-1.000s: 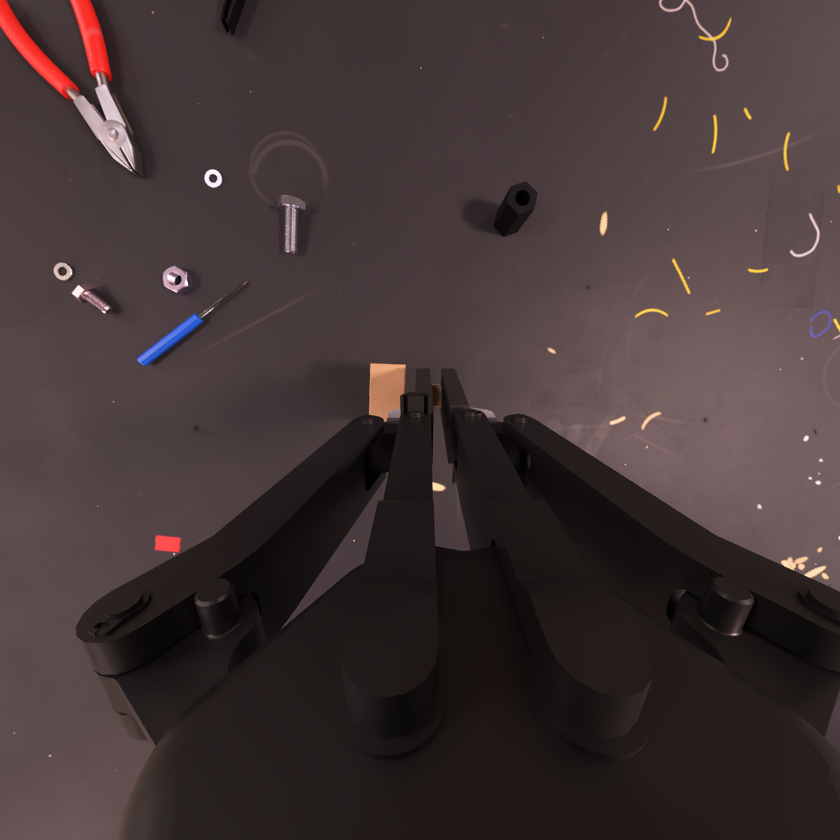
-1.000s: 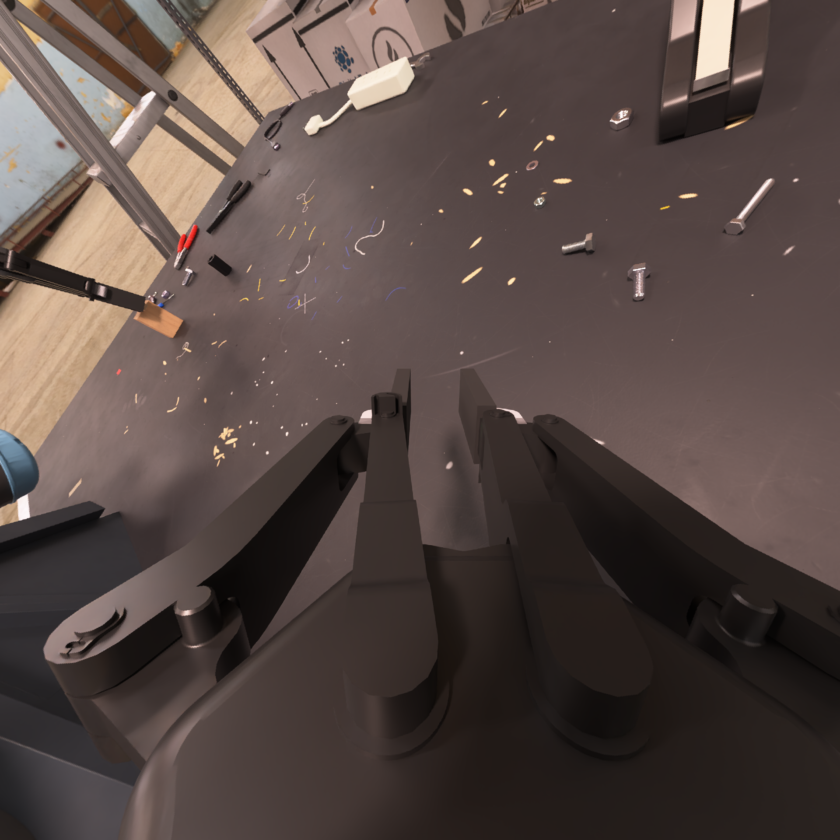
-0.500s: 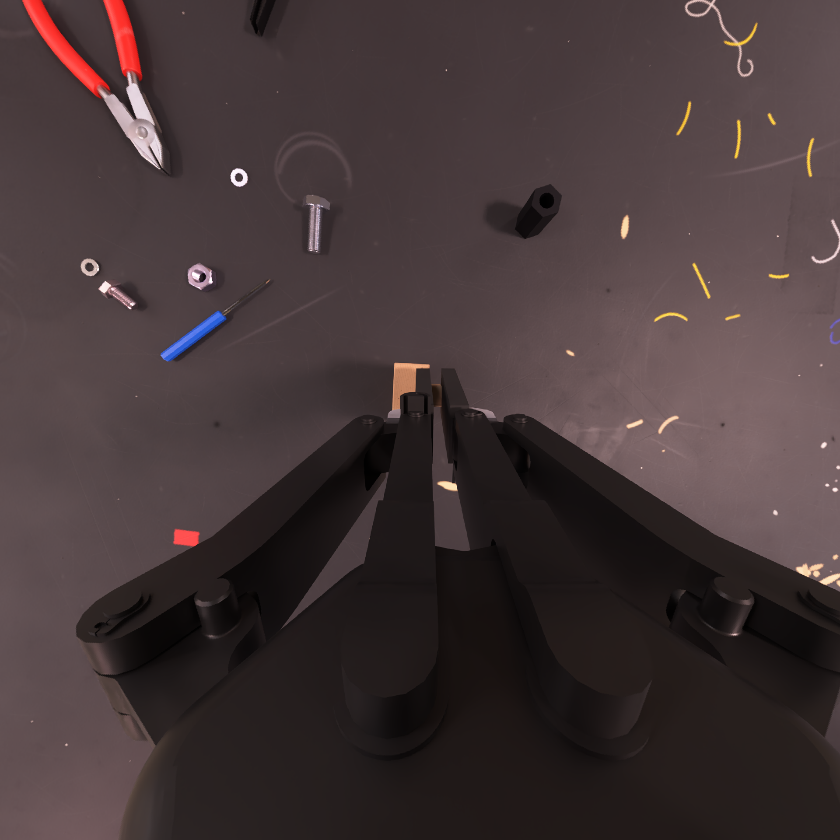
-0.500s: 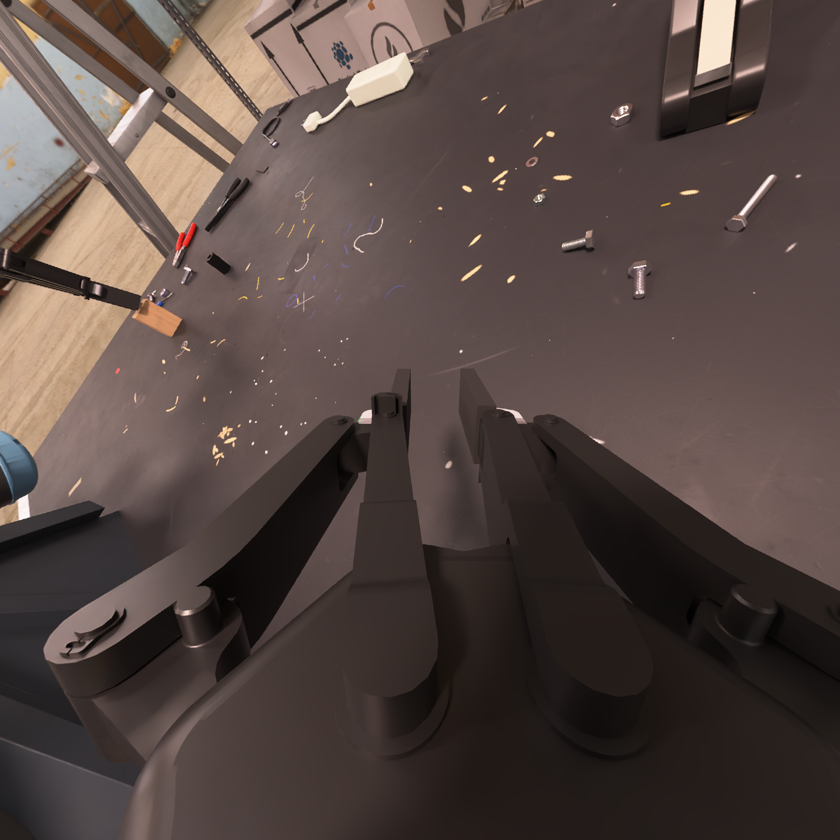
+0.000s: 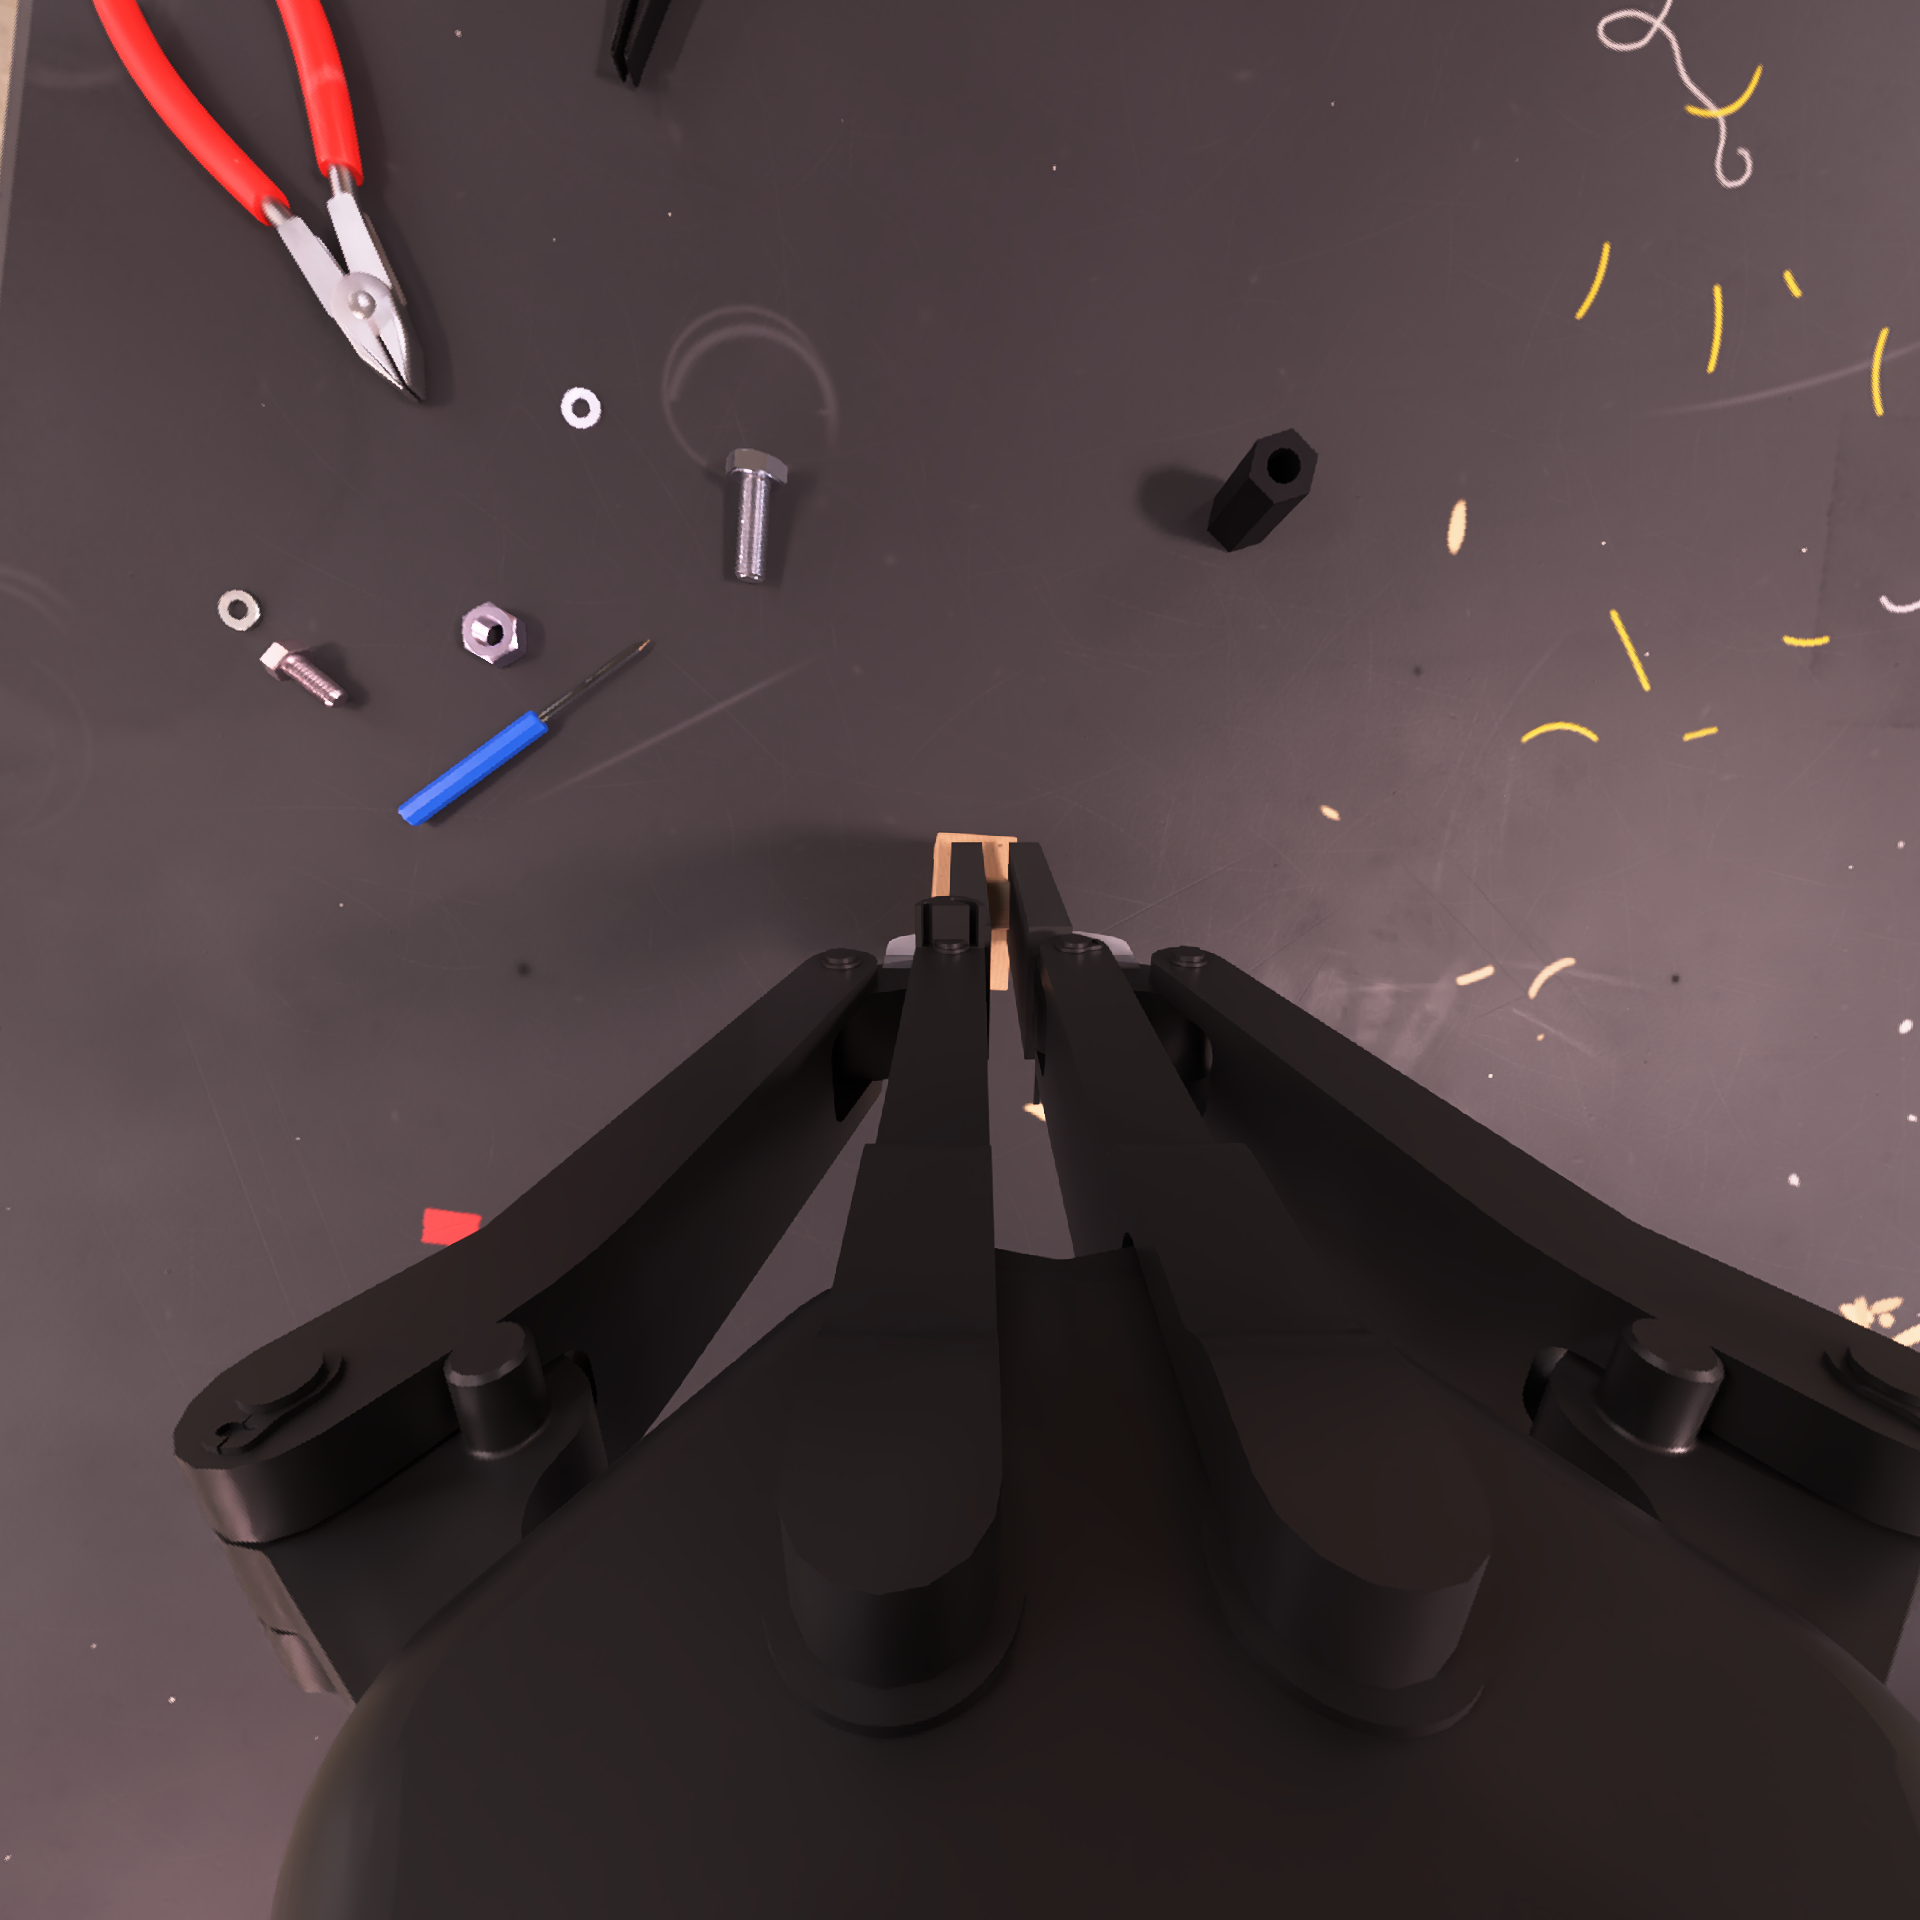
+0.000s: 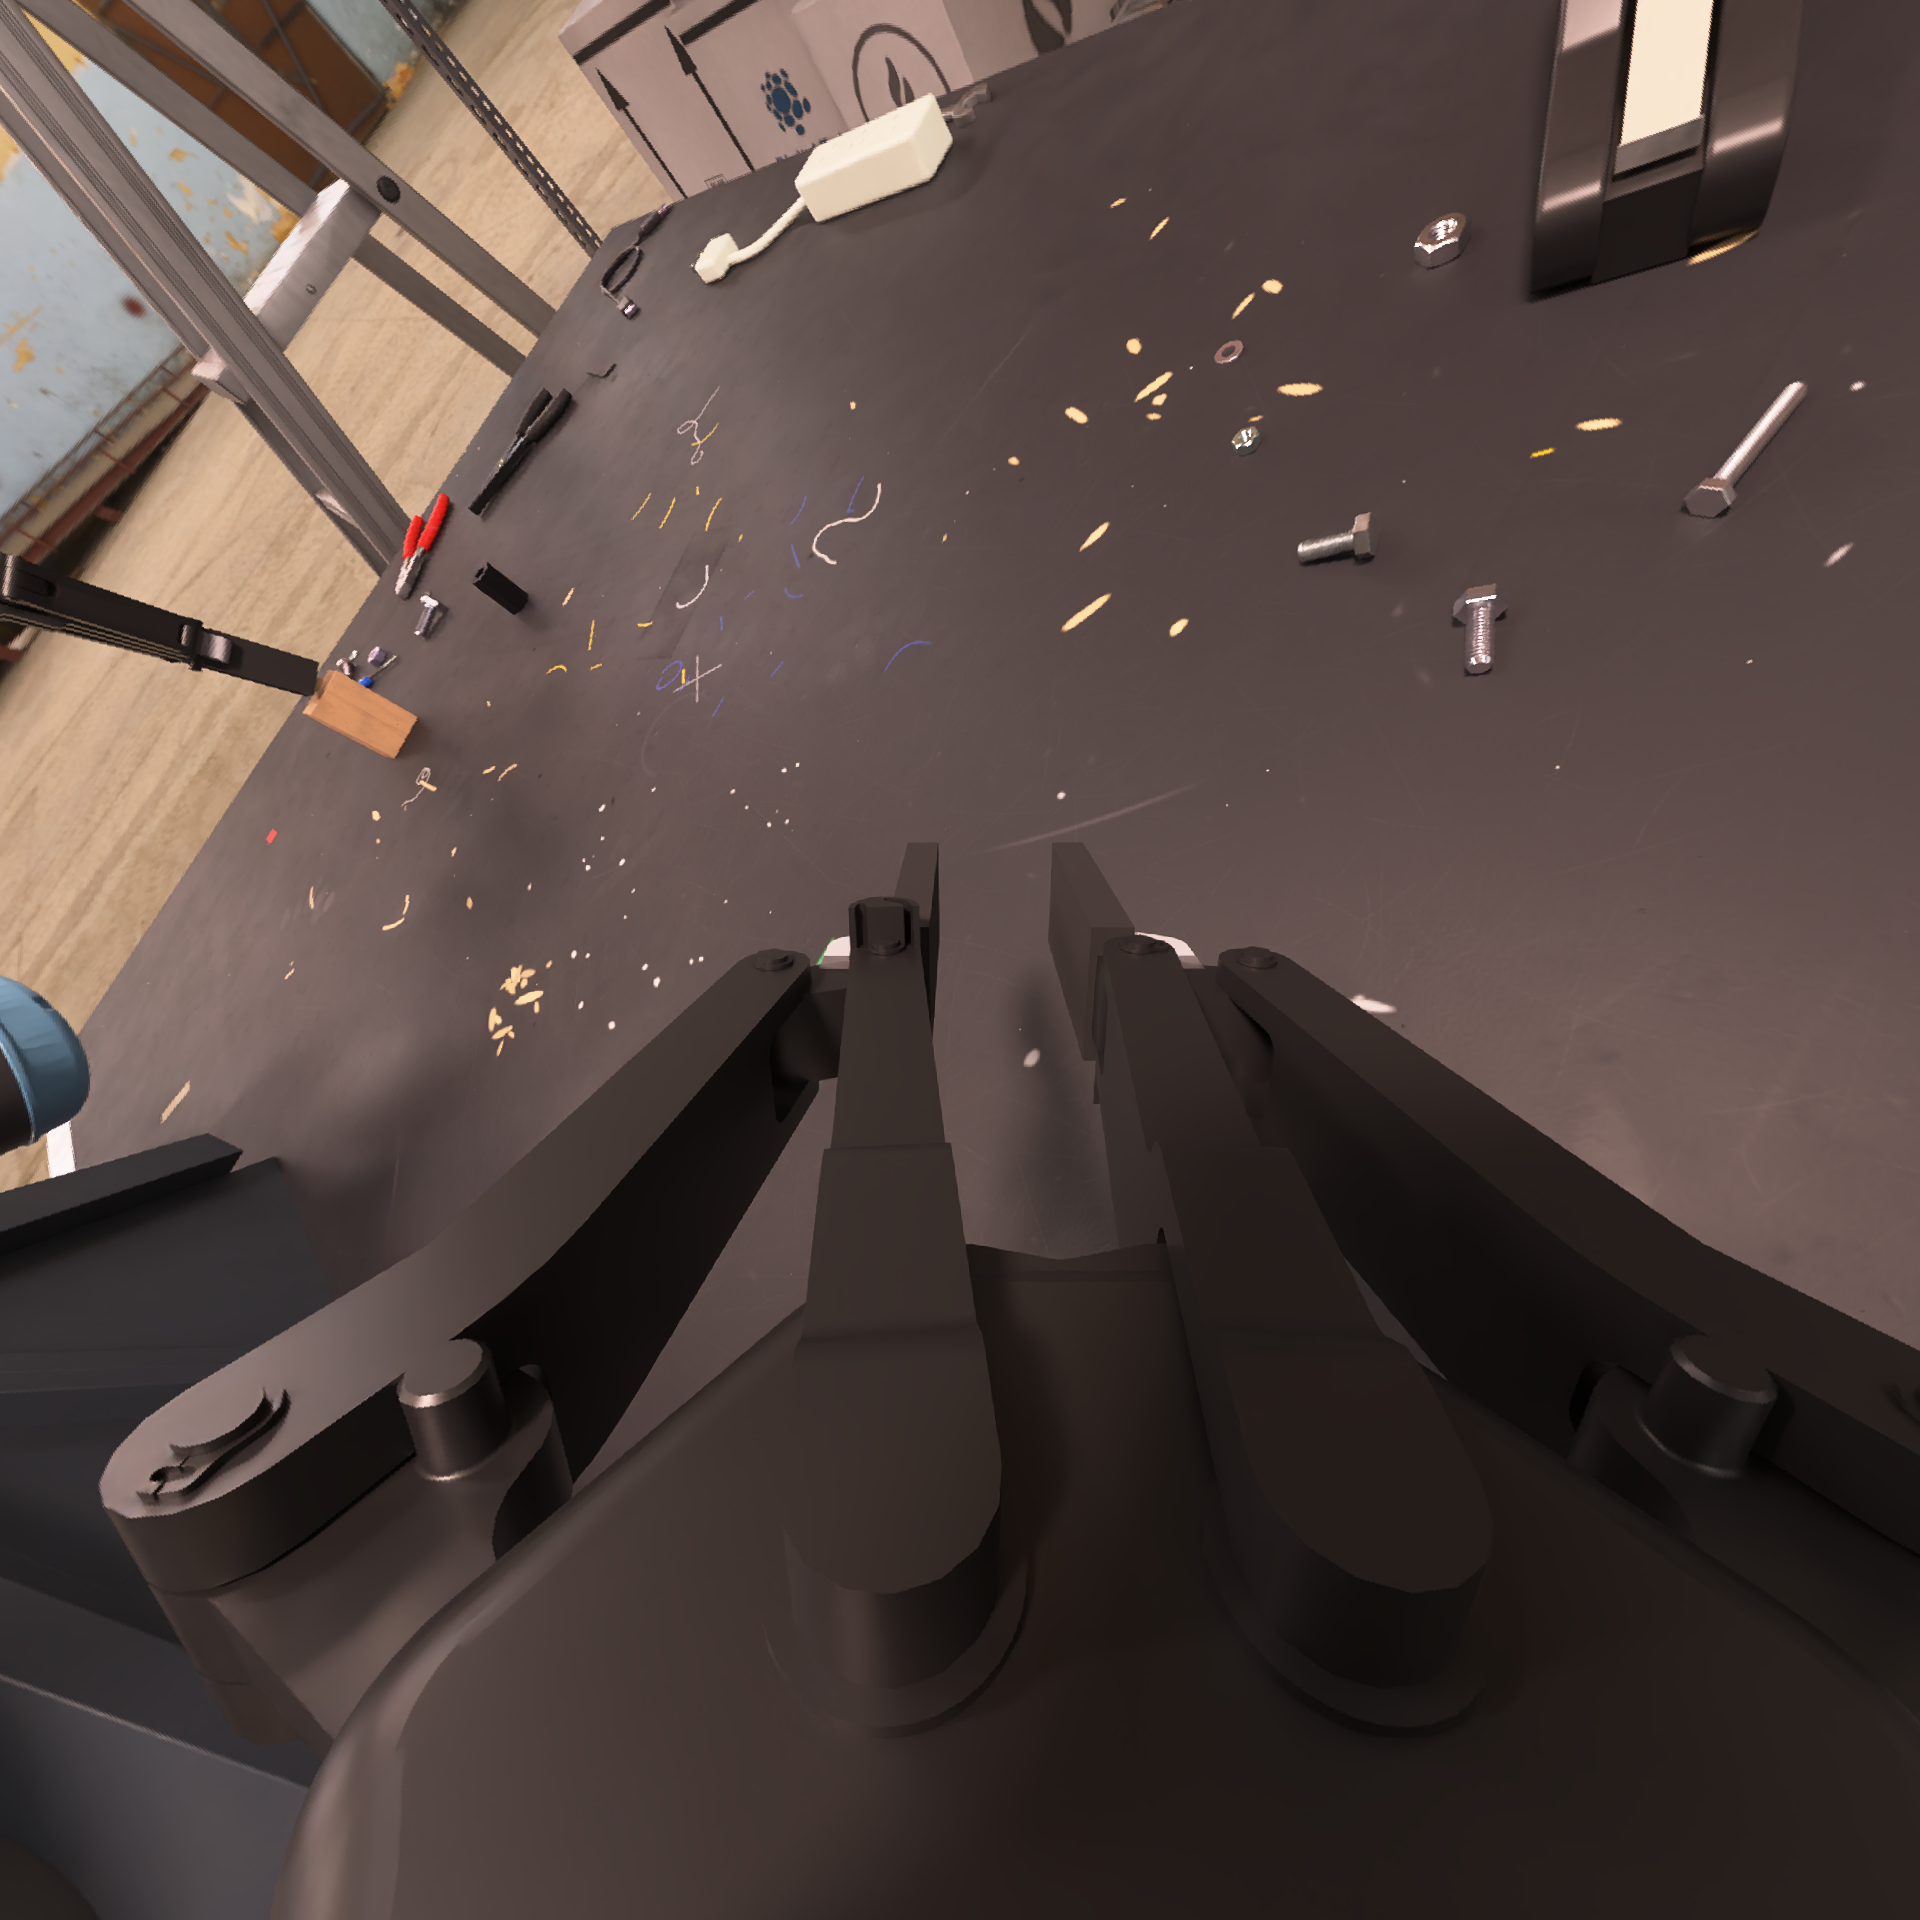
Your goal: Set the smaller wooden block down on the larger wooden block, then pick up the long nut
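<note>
A tan wooden block (image 5: 942, 862) lies on the dark table, mostly hidden behind my left gripper's fingertips. It also shows in the right wrist view (image 6: 358, 712). The smaller block is held between my left gripper's fingertips, and this one is the larger. My left gripper (image 5: 997, 862) is shut to a thin slit directly over it, and wood shows through the slit. In the right wrist view the left gripper (image 6: 260, 665) touches the block's upper left end. The long black hex nut (image 5: 1262, 488) lies beyond, to the right. My right gripper (image 6: 994, 862) is far off, its jaws slightly apart and empty.
Near the block lie red pliers (image 5: 312, 208), a bolt (image 5: 750, 514), a hex nut (image 5: 491, 632), a blue screwdriver (image 5: 478, 764), a small bolt (image 5: 301, 670) and washers. Ahead of the right gripper are bolts (image 6: 1477, 627), a white adapter (image 6: 873, 156) and a black fixture (image 6: 1662, 135). The table edge runs along the left.
My left gripper has moved left across the table. The larger wooden block was left of its fingertips and is now directly behind them. The right gripper has barely moved.
</note>
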`<state>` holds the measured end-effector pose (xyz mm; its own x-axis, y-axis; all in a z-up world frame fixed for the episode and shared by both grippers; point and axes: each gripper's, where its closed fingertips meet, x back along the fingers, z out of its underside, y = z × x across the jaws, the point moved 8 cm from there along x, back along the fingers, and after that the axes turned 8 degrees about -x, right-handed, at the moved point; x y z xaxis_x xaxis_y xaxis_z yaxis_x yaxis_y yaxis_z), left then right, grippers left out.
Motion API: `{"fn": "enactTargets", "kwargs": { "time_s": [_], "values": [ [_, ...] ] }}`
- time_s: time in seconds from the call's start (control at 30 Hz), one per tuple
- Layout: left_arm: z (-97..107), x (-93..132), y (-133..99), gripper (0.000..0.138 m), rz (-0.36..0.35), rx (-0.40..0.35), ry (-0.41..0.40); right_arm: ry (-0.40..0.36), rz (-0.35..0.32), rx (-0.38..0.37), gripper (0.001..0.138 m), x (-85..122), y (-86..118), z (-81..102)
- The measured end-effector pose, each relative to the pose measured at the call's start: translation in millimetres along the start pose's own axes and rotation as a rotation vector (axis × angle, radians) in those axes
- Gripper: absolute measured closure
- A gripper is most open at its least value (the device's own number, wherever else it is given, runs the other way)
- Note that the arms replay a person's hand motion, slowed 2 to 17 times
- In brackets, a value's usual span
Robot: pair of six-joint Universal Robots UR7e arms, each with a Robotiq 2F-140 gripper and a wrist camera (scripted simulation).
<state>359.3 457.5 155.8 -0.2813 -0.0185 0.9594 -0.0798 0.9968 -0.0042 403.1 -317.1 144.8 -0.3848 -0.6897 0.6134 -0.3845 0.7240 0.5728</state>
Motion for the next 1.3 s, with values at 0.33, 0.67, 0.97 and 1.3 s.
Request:
{"fn": "enactTargets", "kwargs": {
  "time_s": [0.33,0.67,0.97,1.3],
  "values": [
    [0.1,-0.2,2.8,0.132,0.004,-0.013,-0.001,-0.004,0.003,0.002,0.110,0.8,0.6,0.1],
    [-0.7,-0.1,4.0,0.132,0.011,-0.028,0.006,-0.003,0.006,0.003,0.110,0.5,0.9,0.6],
    [-0.1,-0.1,4.7,0.132,0.016,-0.044,0.010,-0.005,0.010,0.002,0.110,0.6,0.8,0.4],
    [2.1,-1.1,6.5,0.132,0.036,-0.048,0.007,-0.003,0.011,0.000,0.110,-0.4,0.1,0.3]
  ]
}}
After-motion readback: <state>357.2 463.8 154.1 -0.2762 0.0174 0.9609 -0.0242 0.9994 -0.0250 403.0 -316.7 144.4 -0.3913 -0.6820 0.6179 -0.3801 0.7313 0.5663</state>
